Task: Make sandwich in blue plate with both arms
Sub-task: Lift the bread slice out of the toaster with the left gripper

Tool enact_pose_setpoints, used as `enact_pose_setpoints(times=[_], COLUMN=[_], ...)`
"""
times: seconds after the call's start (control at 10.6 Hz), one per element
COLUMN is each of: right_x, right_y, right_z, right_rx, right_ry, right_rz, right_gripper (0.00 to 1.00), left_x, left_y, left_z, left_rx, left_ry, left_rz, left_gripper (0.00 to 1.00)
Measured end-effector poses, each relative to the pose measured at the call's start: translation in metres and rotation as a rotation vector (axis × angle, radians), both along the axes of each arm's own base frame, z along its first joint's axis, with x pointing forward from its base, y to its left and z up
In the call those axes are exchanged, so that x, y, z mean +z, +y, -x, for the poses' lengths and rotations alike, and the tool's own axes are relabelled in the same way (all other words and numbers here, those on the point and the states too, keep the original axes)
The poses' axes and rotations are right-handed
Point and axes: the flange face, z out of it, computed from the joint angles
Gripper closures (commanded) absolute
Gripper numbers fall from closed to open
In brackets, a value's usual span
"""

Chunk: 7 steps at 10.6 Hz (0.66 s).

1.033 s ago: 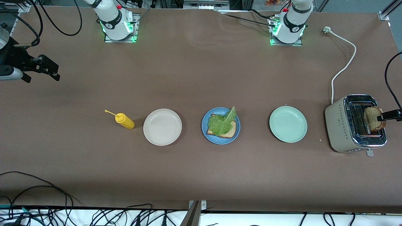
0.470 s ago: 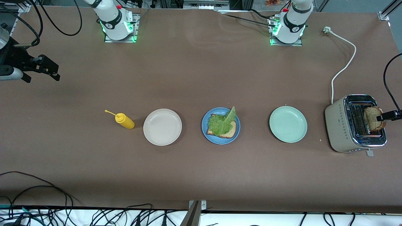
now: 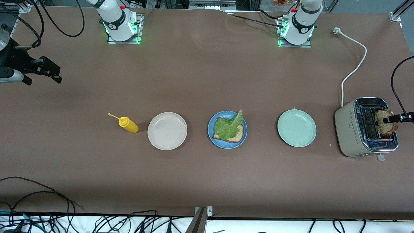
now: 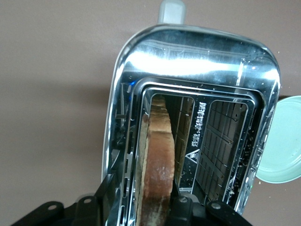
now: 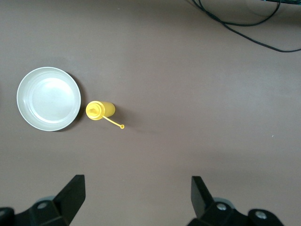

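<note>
Blue plate [image 3: 210, 132] at the desk's [image 3: 207, 181] middle, carrying one bread slice [image 3: 237, 137] under a lettuce leaf [image 3: 229, 127]. Toward the left arm's end from it: mint-green plate [image 3: 296, 127], then toaster [image 3: 351, 127], where the left pincer [image 3: 389, 119] is closing around a second bread slice [image 3: 383, 124] standing in a slot. Toward the right arm's end: off-white plate [image 3: 167, 130], mustard bottle [image 3: 128, 125]. Right pincer [image 3: 48, 72] waits, fingers spread wide, above bare desk.

The bread slice [image 4: 157, 165] in the toaster [image 3: 347, 126] hides its lower half down the slot. The lettuce [image 3: 229, 127] covers most of the slice beneath it, and the left gripper [image 3: 393, 119] runs off the frame's edge.
</note>
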Motion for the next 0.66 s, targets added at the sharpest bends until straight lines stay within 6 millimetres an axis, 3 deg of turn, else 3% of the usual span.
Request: enact_pose_setpoints(times=[0.09,0.66], right_x=[0.0000,0.0000], right_y=[0.0000,0.0000], right_z=[0.0000,0.0000], right_rx=[0.000,0.000], right_ry=[0.000,0.000], right_rz=[0.000,0.000], right_gripper=[0.00,0.00], left_x=[-0.0010,0.0042], left_y=[-0.0015,-0.0085], left_z=[0.0011,0.0024], left_rx=[0.003,-0.005], left_ry=[0.012,0.046], left_rz=[0.008,0.029], left_gripper=[1.00,1.00])
